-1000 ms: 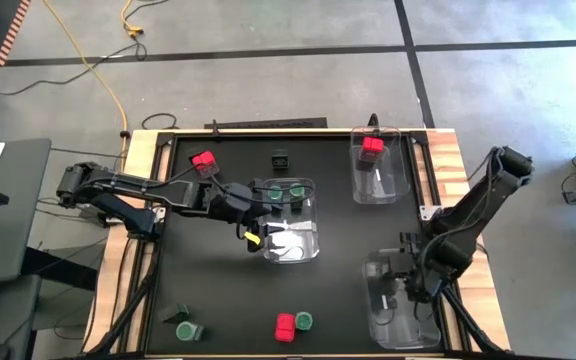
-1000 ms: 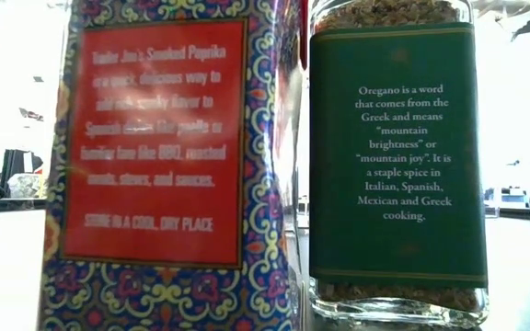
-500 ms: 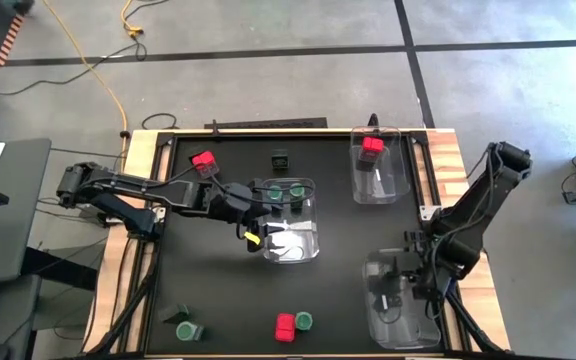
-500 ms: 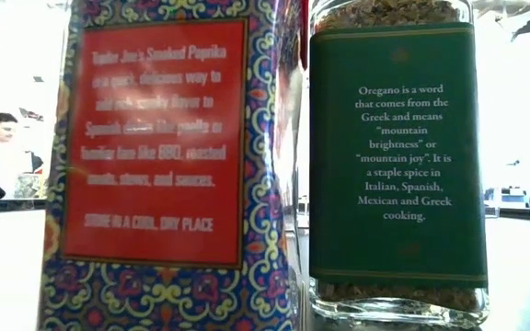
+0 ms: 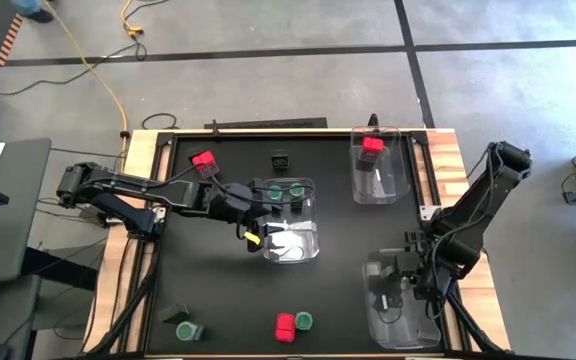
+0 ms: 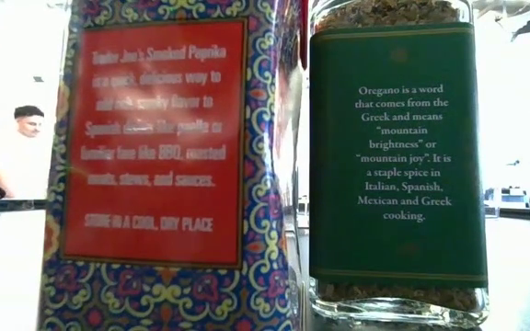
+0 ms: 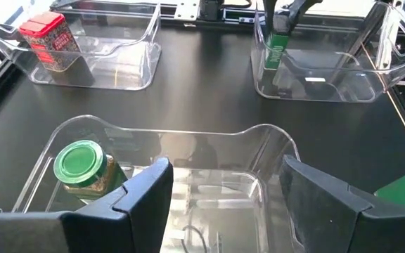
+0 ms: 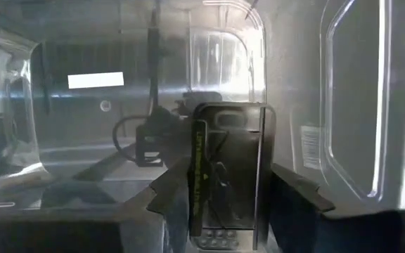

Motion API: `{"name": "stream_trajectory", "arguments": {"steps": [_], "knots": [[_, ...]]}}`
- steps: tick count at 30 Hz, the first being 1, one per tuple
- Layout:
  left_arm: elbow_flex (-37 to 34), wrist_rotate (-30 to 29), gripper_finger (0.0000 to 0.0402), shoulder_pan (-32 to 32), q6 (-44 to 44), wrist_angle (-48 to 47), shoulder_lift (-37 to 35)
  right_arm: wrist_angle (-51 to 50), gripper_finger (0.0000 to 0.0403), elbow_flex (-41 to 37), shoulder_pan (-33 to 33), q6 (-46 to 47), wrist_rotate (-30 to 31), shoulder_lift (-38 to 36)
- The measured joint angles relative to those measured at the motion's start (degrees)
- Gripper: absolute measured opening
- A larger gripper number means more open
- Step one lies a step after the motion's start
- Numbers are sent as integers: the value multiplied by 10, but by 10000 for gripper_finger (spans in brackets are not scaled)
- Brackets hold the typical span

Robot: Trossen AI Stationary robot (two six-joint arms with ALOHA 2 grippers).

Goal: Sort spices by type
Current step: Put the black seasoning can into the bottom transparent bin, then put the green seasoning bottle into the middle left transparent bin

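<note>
The black tabletop (image 5: pixel 218 300) carries three clear rectangular plastic bins. The middle bin (image 5: pixel 306 240) holds two round green-topped jars (image 5: pixel 285 190) side by side at its far end; the left wrist view shows one of them (image 7: pixel 81 165) standing upright in a corner. The far right bin (image 5: pixel 393 180) holds a bright red blocky tin (image 5: pixel 372 146) at its far end. The near right bin (image 5: pixel 413 330) lies under the right arm.

The left arm reaches across from the left edge, and its left pincer (image 5: pixel 260 222) hangs at the left wall of the middle bin; its two dark fingers (image 7: pixel 143 193) stand apart with nothing between them. The right pincer (image 5: pixel 400 285) is down inside the near right bin. A dark blackish-green container (image 8: pixel 227 176) stands upright between its fingers (image 8: pixel 171 190), which sit close on either side of it; I cannot tell whether they press it or have let go.

Loose spices lie elsewhere on the tabletop: a second red tin (image 5: pixel 203 161) near the far left, a small dark container (image 5: pixel 280 158) at the far middle, a red paprika tin (image 5: pixel 285 327) just beside a green oregano jar (image 5: pixel 304 321) at the near edge, and a green-topped jar (image 5: pixel 184 329) with a dark one (image 5: pixel 172 315) at the near left. The low view is filled by the paprika tin (image 6: pixel 168 165) and the oregano jar (image 6: pixel 394 156), with a person (image 6: pixel 21 152) in the room behind.
</note>
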Motion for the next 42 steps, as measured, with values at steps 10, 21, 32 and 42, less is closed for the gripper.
{"name": "stream_trajectory", "arguments": {"steps": [10, 21, 32, 42], "knots": [[0, 0, 249, 0, 0, 0, 0, -1, 188, 0, -2, -1, -4, 0], [0, 0, 249, 0, 0, 0, 0, -1, 191, 0, -1, -17, -5, 0], [0, 0, 249, 0, 0, 0, 0, 2, 256, 0, -1, -19, -5, 0], [0, 0, 249, 0, 0, 0, 0, -77, 265, 58, -1, -19, -5, 0]]}}
